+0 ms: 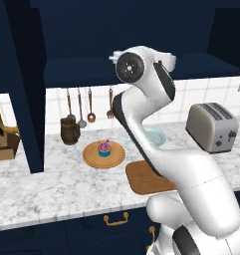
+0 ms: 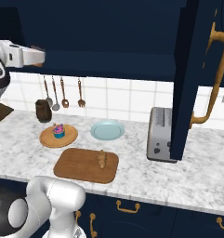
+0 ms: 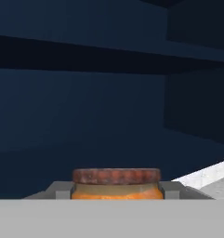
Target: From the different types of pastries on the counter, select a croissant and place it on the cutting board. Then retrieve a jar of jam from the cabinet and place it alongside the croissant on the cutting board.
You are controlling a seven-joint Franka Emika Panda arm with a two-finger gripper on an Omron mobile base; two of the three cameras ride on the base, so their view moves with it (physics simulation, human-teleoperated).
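I've got the arm (image 1: 156, 129) reared up high — elbow bent, forearm reaching level into the cabinet (image 1: 81, 69). On the hand view, the gripper (image 3: 116, 190) is clamped on the jar of jam (image 3: 116, 185) (a finger (image 3: 60, 190) pressed to each side) — wrist held flat.

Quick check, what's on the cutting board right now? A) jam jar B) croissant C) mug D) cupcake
B: the croissant lies on the cutting board, while the cupcake sits on the round wooden plate and the jam jar is between the gripper's fingers.
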